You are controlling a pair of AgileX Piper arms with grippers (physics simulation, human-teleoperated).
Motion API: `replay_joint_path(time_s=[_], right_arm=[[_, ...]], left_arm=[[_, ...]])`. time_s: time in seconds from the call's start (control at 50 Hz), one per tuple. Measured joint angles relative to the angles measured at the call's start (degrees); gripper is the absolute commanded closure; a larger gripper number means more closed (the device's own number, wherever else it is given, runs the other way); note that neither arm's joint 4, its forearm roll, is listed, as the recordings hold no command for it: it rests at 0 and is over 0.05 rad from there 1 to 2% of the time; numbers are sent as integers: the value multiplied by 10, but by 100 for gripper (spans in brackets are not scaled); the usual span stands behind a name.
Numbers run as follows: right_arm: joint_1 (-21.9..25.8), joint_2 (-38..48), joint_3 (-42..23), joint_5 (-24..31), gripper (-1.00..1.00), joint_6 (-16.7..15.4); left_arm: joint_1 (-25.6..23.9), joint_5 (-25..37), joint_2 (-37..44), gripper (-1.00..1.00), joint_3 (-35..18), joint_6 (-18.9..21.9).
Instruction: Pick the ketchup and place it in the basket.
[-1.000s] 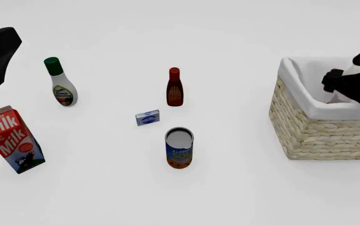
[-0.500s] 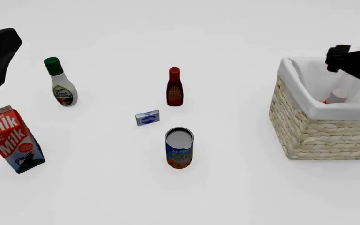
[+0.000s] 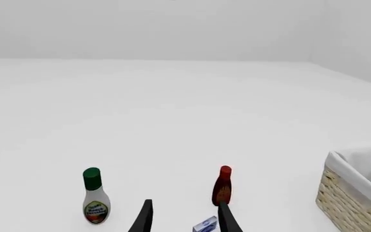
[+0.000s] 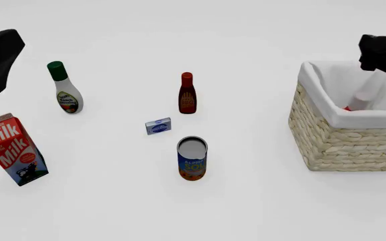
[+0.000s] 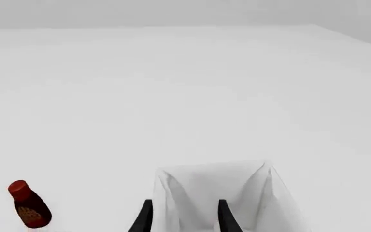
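Wicker basket [image 4: 344, 143] holds ketchup [image 4: 364, 98], front view only; both jaws spread, empty.

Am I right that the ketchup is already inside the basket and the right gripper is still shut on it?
Not quite. The ketchup does lie inside the basket, but the right gripper is open and empty above it. The right wrist view shows its fingers spread with only the white lining between them; the front view shows the arm raised clear of the bottle.
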Motion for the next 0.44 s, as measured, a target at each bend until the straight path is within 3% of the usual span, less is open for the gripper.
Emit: replay_joint_path(time_s=[0.44], right_arm=[[33, -166, 104, -44, -100, -16]], left_arm=[[1, -13, -7, -100, 11, -18]])
